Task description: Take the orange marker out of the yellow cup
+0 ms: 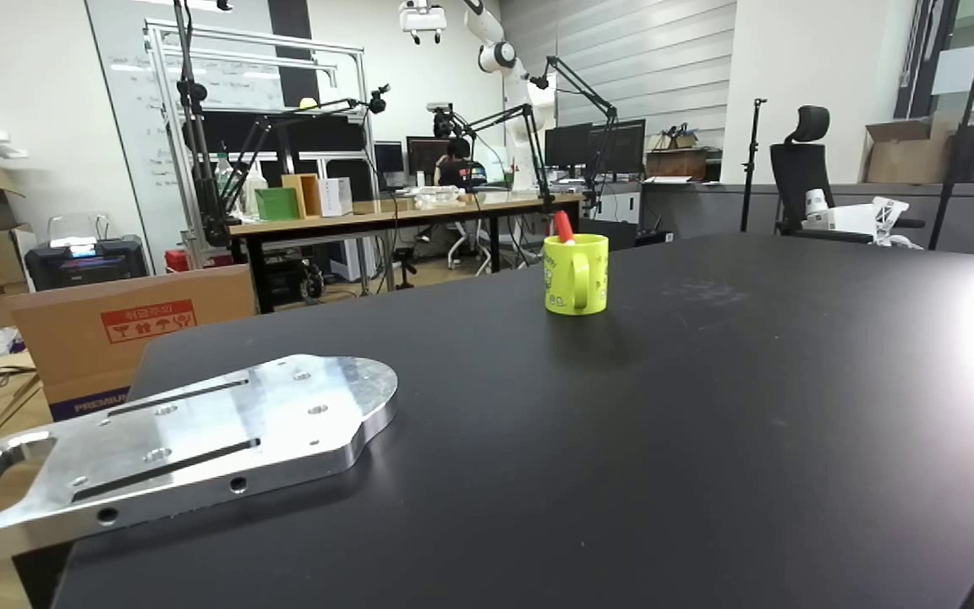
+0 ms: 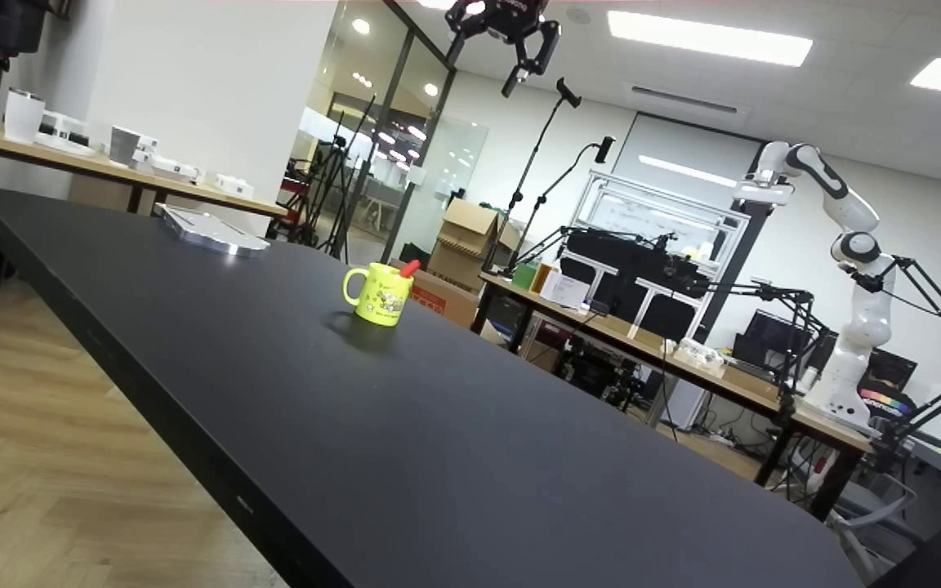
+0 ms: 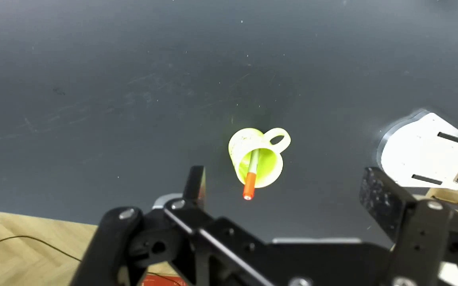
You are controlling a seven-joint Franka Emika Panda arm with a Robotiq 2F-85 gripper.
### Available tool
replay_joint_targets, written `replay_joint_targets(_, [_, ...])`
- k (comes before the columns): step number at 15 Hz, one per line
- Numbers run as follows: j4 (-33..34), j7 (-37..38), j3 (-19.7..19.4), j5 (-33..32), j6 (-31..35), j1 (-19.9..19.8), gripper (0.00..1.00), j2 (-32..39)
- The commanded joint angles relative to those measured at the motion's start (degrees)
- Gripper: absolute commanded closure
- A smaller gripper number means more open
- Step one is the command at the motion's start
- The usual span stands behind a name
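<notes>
The yellow cup [image 1: 560,279] stands upright on the black table with its handle at the side; it also shows in an exterior view [image 2: 385,296] and in the wrist view [image 3: 246,140]. The orange marker [image 1: 564,227] leans in the cup, its red-orange cap sticking out above the rim; it also shows in an exterior view [image 2: 410,268]. In the wrist view the marker [image 3: 250,183] has a pale barrel inside the cup; its lower end is hidden. My gripper [image 3: 289,186] is wide open and empty, high above the cup; an exterior view shows the gripper [image 2: 483,69] near the top edge.
A silver metal plate [image 1: 233,423] lies on the black table [image 1: 664,440], near one end; it also shows in the wrist view [image 3: 422,155]. A cardboard box [image 1: 149,338] stands beside the table. The table's edge [image 2: 185,441] borders the wooden floor.
</notes>
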Motion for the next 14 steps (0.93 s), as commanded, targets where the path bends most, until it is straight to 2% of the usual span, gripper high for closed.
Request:
replay_joint_targets(1, [11.12, -3.09, 2.89, 1.05, -1.81, -2.94, 0.0, 8.16])
replay_joint_targets(6, [19.06, 0.55, 5.9, 3.49, -1.51, -4.13, 0.0, 15.28])
replay_joint_targets(7, [13.3, -1.75, 5.91, 2.01, 0.39, -4.19, 0.0, 11.77])
replay_joint_targets(14, [16.43, -1.28, 5.18, 3.13, 0.27, -3.44, 0.0, 14.28])
